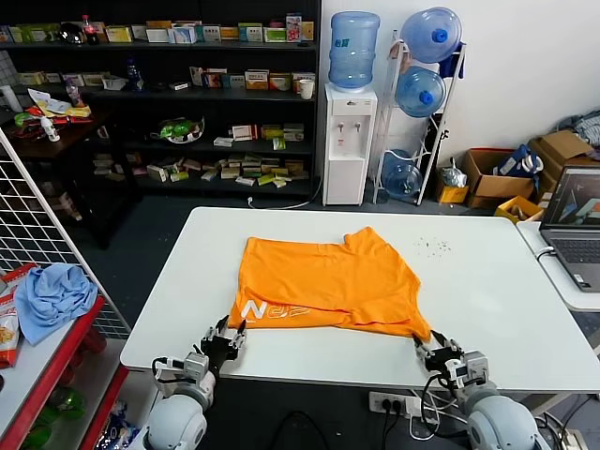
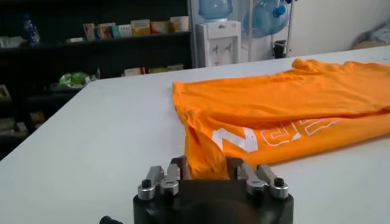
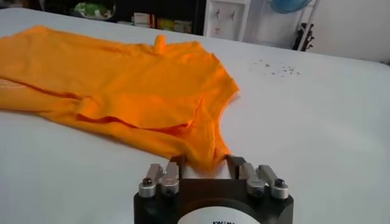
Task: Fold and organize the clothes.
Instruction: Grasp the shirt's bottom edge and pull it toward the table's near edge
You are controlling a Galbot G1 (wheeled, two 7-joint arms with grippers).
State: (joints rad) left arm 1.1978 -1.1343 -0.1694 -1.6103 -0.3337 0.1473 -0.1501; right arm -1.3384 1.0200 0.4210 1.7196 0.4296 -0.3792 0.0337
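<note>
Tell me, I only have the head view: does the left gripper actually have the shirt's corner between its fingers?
Observer: Yes. The left wrist view shows the left gripper with the orange T-shirt corner between its fingers.
Operator: And the right one?
Observer: The right gripper likewise has the hem corner between its fingers, with a fold of fabric bunched just ahead.
Operator: Is the lettering on the underside?
Observer: No, the white lettering faces up beside the left gripper.

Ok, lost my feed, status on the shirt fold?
Left claw and right claw each closing on a near corner of the orange T-shirt. Shirt partly folded on the white table. Nothing in the way.
</note>
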